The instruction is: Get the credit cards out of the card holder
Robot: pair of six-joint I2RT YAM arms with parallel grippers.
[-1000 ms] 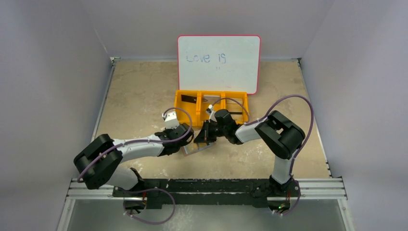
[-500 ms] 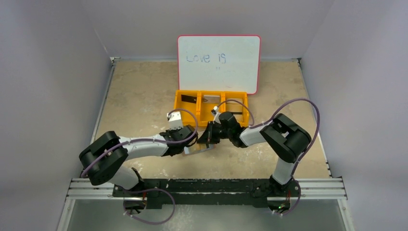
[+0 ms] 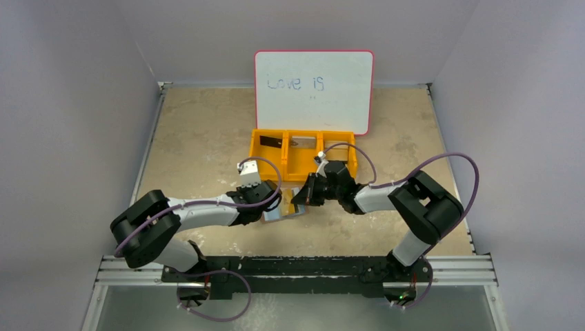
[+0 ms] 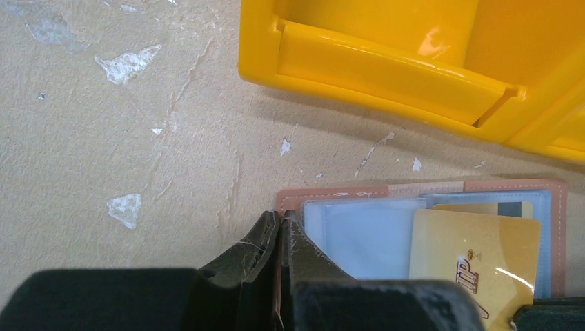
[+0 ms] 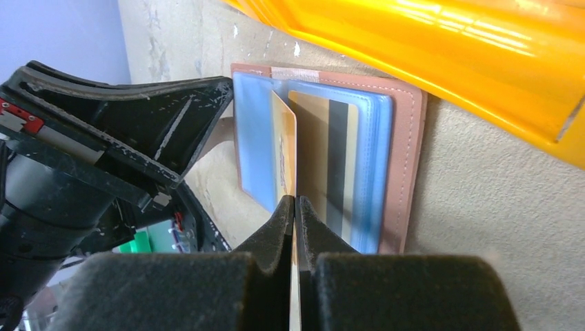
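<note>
holder (image 3: pixel 281 213) lies open flat on table (image 3: pixel 200 138), between l pincer (image 4: pixel 280 227) & r pincer (image 5: pixel 295 207), arms coming in from opp. sides. l pincer's tips sit on holder's left edge, one tip each side of the flap, w/ pockets spreading to that pincer's right. r pincer is at holder's other end w/ card (image 5: pixel 283 148) edge-on between its tips, the card standing partway out of a pocket. 2nd card (image 5: pixel 338 158) lies in the pocket just right of r pincer's tips. tray (image 3: pixel 254 148) is beyond both pincers, near holder, a strip of table between. 3rd card (image 3: pixel 271 143) is in tray's left compartment. board (image 3: pixel 314 89) stands right behind tray.
</note>
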